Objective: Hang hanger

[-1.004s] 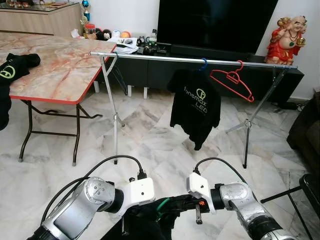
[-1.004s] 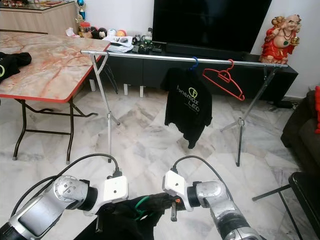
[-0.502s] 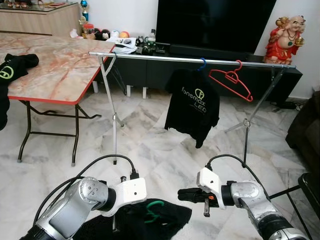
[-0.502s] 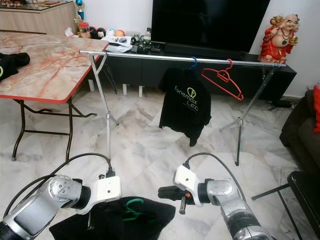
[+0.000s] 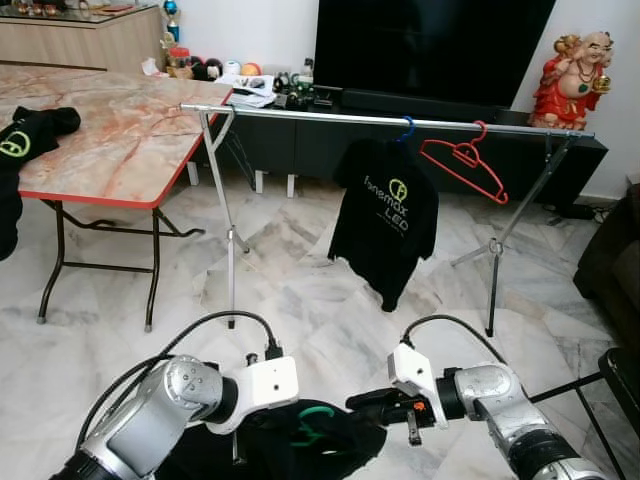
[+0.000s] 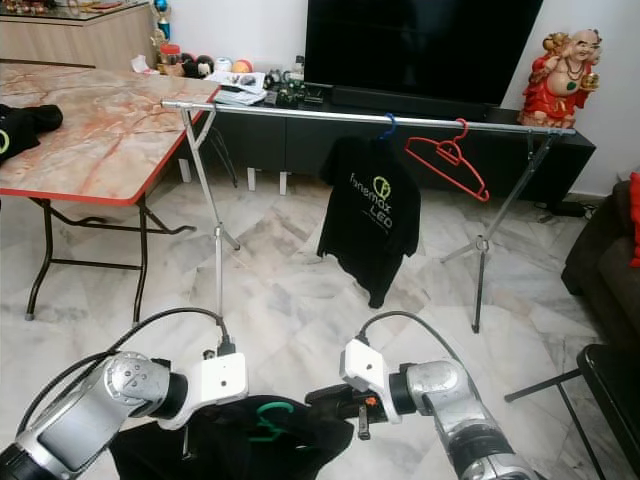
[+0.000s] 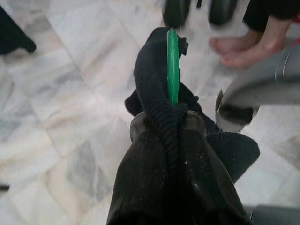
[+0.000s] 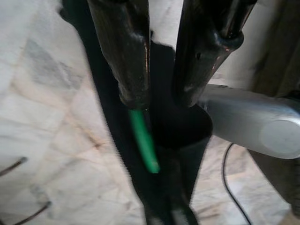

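Knitted black shirt (image 7: 161, 112) on green hanger (image 7: 172, 65), seemingly clamped by left tool (image 7: 161, 124).

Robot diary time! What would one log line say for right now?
step: hang hanger | left gripper: shut on black shirt with green hanger | right gripper: beside hook, jaws slightly apart | rail: not reached

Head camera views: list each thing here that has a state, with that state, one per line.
left gripper: shut on black shirt
black shirt: on green hanger, held low
green hanger: not yet on rail
right gripper: beside the hook, grip unclear
rail: carries two hangers
blue hanger: hung, bearing printed shirt
red hanger: hung, bare
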{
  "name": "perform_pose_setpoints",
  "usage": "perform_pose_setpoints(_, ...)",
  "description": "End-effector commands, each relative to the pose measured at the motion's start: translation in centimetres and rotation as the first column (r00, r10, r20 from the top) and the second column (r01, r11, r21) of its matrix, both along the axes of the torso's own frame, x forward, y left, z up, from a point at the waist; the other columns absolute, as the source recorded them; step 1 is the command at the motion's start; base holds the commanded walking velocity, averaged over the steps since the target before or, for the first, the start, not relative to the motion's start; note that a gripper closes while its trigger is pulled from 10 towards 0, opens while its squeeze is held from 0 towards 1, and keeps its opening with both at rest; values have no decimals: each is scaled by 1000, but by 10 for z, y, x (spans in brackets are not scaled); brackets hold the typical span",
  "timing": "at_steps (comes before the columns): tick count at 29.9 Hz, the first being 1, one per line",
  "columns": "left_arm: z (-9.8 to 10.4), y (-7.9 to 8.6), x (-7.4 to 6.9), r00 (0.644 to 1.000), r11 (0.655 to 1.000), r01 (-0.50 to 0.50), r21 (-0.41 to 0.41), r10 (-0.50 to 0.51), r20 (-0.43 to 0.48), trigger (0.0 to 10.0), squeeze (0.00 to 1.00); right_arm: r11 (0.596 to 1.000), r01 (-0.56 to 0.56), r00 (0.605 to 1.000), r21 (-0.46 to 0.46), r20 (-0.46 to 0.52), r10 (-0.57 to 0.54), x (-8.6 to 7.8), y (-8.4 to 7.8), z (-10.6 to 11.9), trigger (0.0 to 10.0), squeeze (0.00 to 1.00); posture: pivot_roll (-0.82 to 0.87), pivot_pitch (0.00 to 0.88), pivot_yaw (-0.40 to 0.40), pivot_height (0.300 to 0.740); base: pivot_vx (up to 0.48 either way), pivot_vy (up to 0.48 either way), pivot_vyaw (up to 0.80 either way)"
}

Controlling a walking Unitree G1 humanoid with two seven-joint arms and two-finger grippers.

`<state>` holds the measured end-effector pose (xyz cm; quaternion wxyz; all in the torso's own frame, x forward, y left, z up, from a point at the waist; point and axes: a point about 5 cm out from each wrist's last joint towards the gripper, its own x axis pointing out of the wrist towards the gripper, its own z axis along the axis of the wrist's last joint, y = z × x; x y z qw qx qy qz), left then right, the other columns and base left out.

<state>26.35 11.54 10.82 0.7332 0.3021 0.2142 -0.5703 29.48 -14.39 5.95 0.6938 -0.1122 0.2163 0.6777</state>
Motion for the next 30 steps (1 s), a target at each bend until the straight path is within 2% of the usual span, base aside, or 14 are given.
perform_pose_setpoints(1,14,-4,6,999,1000,11,-28,-9,45,10000,0,1000,-13,1000,17,8,13,0,1,3,10000,1000,147,0,-100,740,0,0,0)
perform_pose_setpoints(12,17,-14,8,998,999,35,-39,-33,46,10000,0,998,59,991,13,122,-60,10,9,8,10000,1000,144,0,-103,740,0,0,0)
perform_pose_setpoints(13,17,-14,8,998,999,36,-39,-34,46,10000,0,998,61,989,13,132,-62,10,9,8,10000,169,146,0,-105,740,0,0,0)
perform_pose_setpoints(14,17,-15,8,998,999,37,-39,-35,46,10000,0,998,66,988,13,139,-68,11,10,8,10000,169,146,0,-105,740,0,0,0)
perform_pose_setpoints(15,17,-15,8,998,999,38,-40,-36,47,10000,0,998,69,988,13,140,-70,11,11,8,10000,0,147,0,-106,740,0,0,0)
perform_pose_setpoints(19,17,-16,8,998,998,40,-42,-38,46,10000,0,998,62,990,10,128,-62,8,13,4,10000,0,147,0,-107,740,0,0,0)
perform_pose_setpoints(21,16,-17,8,998,998,40,-41,-38,47,10000,0,1000,9,997,-11,71,-8,1,13,-2,10000,0,149,0,-108,740,0,0,0)
perform_pose_setpoints(25,16,-17,8,998,998,39,-42,-37,47,10000,0,997,-49,998,-57,30,51,-6,10,-9,10000,0,150,0,-108,740,0,0,0)
perform_pose_setpoints(30,16,-17,8,998,998,37,-41,-35,46,10000,0,994,-83,997,-72,-2,83,-10,8,-12,10000,0,150,0,-109,740,0,0,0)
